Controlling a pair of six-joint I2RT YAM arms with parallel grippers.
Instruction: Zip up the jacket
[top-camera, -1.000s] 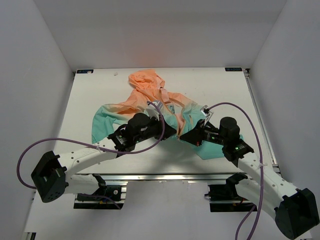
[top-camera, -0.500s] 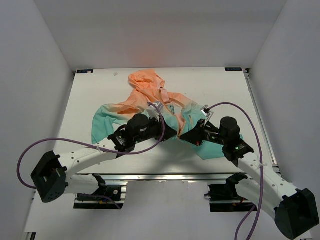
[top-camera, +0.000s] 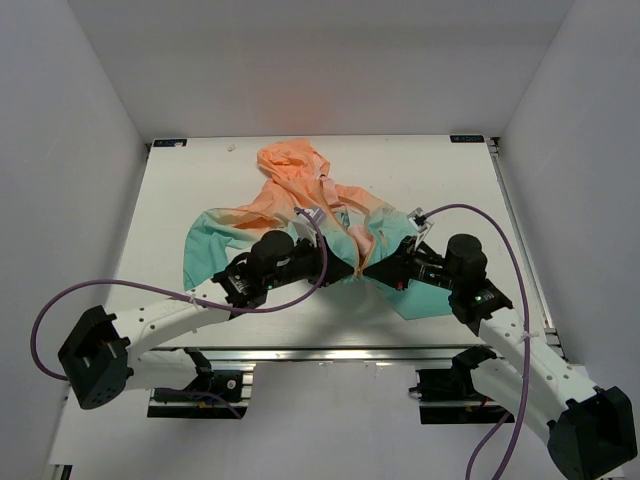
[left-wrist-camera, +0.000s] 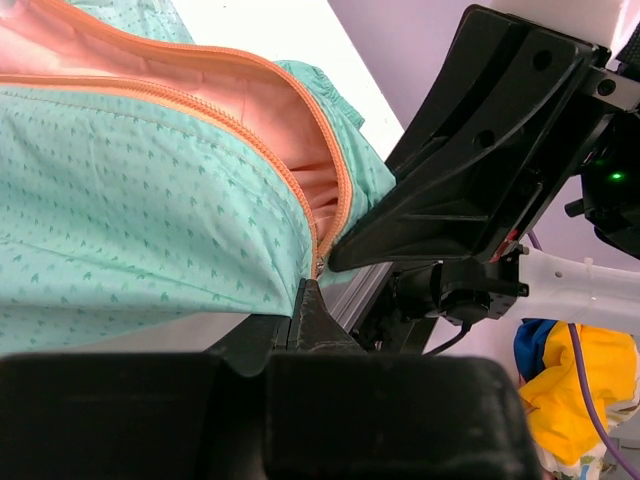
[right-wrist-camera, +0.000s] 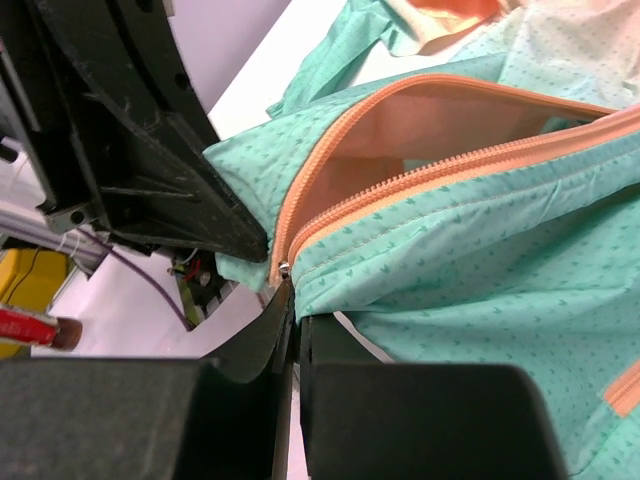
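The jacket (top-camera: 300, 185) lies spread on the white table, peach hood at the far side and teal hem toward me. Its orange zipper (right-wrist-camera: 420, 175) stands apart, and peach lining shows between the two sides. Both grippers meet at the zipper's lower end. My left gripper (top-camera: 340, 268) is shut, pinching the teal hem (left-wrist-camera: 150, 200) right beside the zipper teeth (left-wrist-camera: 300, 190). My right gripper (top-camera: 372, 270) is shut on the opposite hem edge (right-wrist-camera: 480, 250), with a small metal zipper end (right-wrist-camera: 284, 268) just above its fingertips. The two grippers nearly touch.
The left gripper's black body (right-wrist-camera: 130, 130) fills the left of the right wrist view. The right gripper's black finger (left-wrist-camera: 470, 170) looms in the left wrist view. Purple cables (top-camera: 500, 240) arc over both arms. A metal rail (top-camera: 330, 352) runs along the table's near edge.
Both arms have shifted slightly, the right wrist drifting a little to the right. The grippers stay shut on the hem at the zipper's lower end.
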